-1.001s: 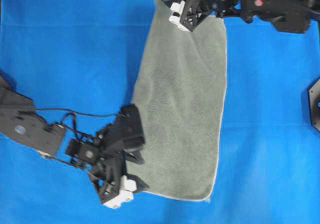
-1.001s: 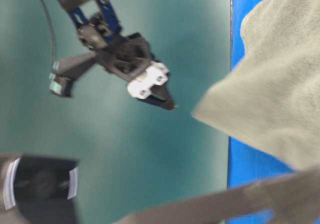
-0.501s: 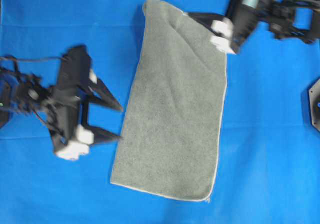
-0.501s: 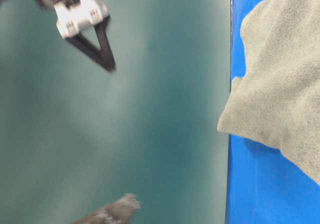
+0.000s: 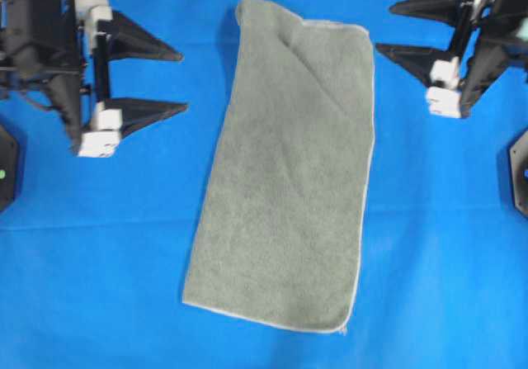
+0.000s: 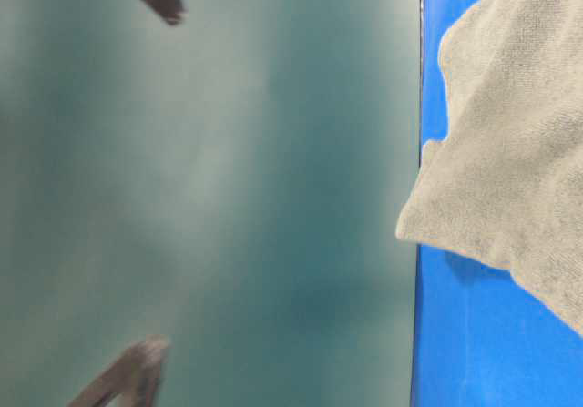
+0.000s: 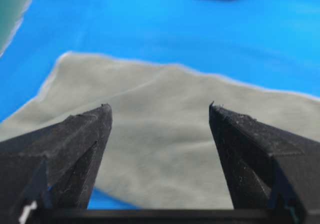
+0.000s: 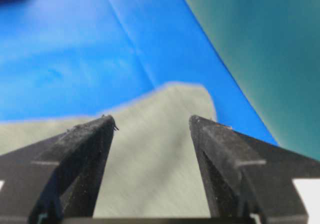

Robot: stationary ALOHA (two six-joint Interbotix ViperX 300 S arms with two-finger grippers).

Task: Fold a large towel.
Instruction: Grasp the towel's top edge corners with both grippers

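Bright blue cloth-covered table (image 5: 99, 262) — one towel on it.
The grey-green terry cloth towel (image 5: 289, 171), folded into a long strip, lies flat across the table's middle — its light stitched edging along the right side and near end.

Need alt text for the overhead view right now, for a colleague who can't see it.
A grey-green towel, folded into a long strip, lies flat on the blue table cover. The left gripper and right gripper hang open on either side, touching nothing.
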